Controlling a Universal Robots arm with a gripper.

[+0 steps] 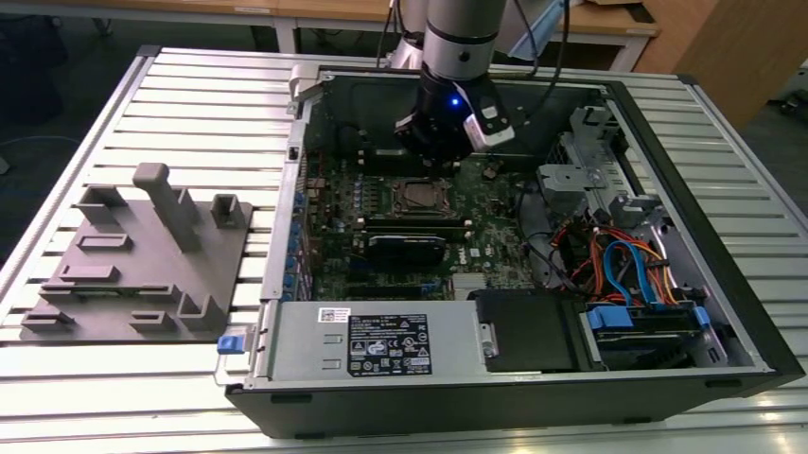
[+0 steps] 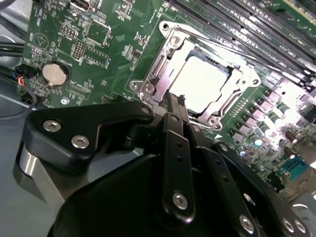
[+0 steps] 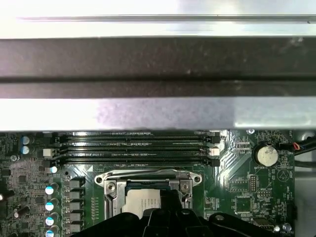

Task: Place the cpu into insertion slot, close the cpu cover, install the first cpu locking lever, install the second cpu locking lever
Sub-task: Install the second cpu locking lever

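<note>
— So, where is the cpu (image 2: 200, 84)?

— Seated in the insertion slot (image 2: 148, 81) on the green motherboard (image 2: 106, 42). In the second wrist view its pale metal top shows through the square window of the cpu cover (image 2: 236, 88), which lies flat over it, the silvery frame running round all sides. In the first wrist view the same chip (image 3: 142, 203) sits under the frame (image 3: 148, 175), just beside the long black memory slots (image 3: 133, 148).

— And the gripper (image 2: 175, 101)?

— Its black fingers (image 2: 173, 123) are drawn together, tips meeting in a narrow point right at the edge of the socket frame. Nothing shows between them. Whether the tips touch the frame or a lever there, I cannot tell.

— What about the wider scene?

— In the exterior view the arm (image 1: 457, 38) reaches down into an open computer case (image 1: 707, 312) lying on a slatted metal table (image 1: 139, 104). The gripper (image 1: 436, 156) hangs over the board, just behind the socket (image 1: 413, 196). A grey power supply (image 1: 366, 342) lies along the near side of the case, with blue and orange cables (image 1: 625, 270) toward the exterior view's right.

— Anything outside the case?

— A grey fixture block (image 1: 139, 260) with upright posts, on the table at the exterior view's left, well apart from the arm.

— Other detail on the board?

— A round coin battery (image 2: 53, 74) near the socket, seen in both wrist views (image 3: 266, 154).
</note>
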